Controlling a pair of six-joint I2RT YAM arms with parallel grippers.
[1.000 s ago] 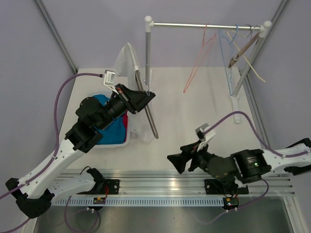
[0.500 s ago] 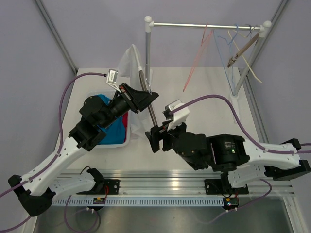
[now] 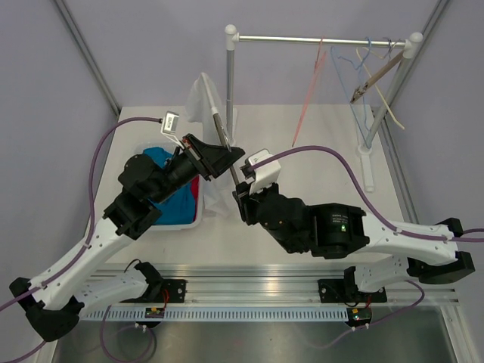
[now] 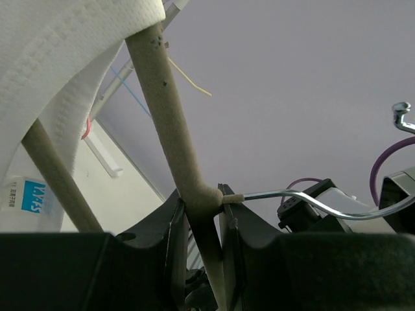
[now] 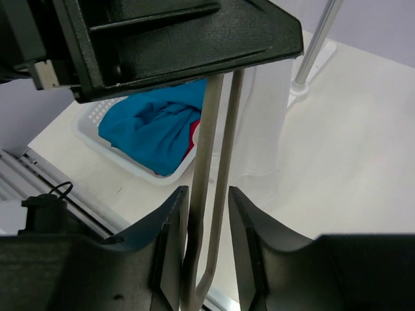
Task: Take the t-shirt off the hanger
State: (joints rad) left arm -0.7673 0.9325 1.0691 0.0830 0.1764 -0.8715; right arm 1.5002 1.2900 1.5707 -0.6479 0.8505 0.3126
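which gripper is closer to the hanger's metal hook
Left. The left gripper clamps the hanger right at the hook base; the right gripper straddles the hanger's bars farther along.

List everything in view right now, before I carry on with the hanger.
t-shirt: one, white, draped on the held hanger, beside the rack's left post.
hanger: one, beige with a metal hook, neck clamped in the left gripper.
empty hangers: at least four, red, blue, cream and brown, on the rail's right half.
clothes rack: one, metal rail with white joints, at the table's far side.
basket: one, white, on the table's left.
clothes: blue and red, count unclear, in the basket.
table: one, cream.
left gripper: black, shut on the hanger.
right gripper: black, fingers either side of the hanger's two bars; grip unclear.
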